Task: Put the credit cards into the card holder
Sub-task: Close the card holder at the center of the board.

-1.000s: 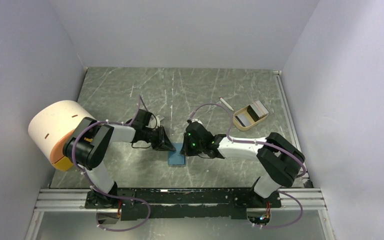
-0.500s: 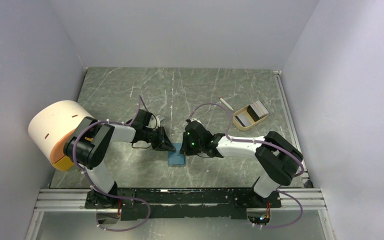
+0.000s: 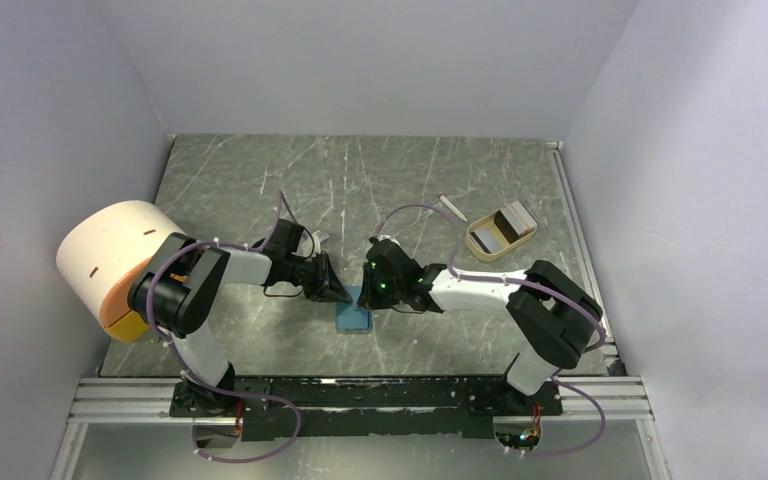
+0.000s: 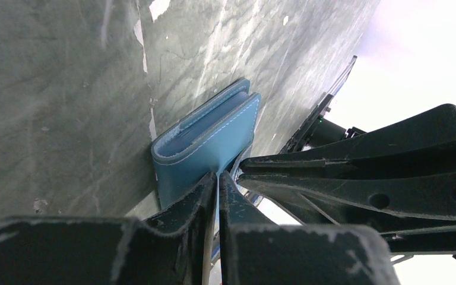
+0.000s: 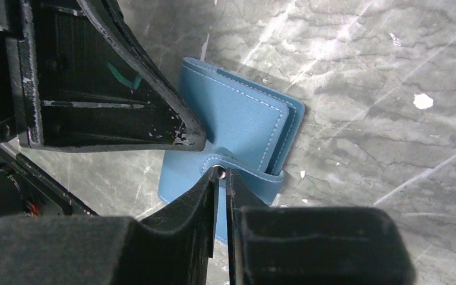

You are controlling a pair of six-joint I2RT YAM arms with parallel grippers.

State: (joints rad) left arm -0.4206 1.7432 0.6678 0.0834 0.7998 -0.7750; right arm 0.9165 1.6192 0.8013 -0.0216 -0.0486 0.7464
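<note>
The teal-blue card holder (image 3: 355, 312) lies folded on the table between my two grippers. My left gripper (image 3: 341, 293) is shut on the edge of its cover (image 4: 208, 133), with the fingertips pinching the blue leather (image 4: 218, 175). From the other side, my right gripper (image 3: 369, 297) is shut on the snap tab (image 5: 255, 173); the metal snap shows at its tips (image 5: 219, 172). The credit cards (image 3: 508, 222), pale ones and a dark one, stand in a small tan tray at the right back.
The tan tray (image 3: 480, 246) sits near the table's right edge, with a thin white stick (image 3: 451, 208) just to its left. A large white cylinder with an orange part (image 3: 110, 255) stands at the left. Grey walls close in the table.
My right arm has edged a little to the left toward the card holder. The left arm and the card holder have stayed where they were.
</note>
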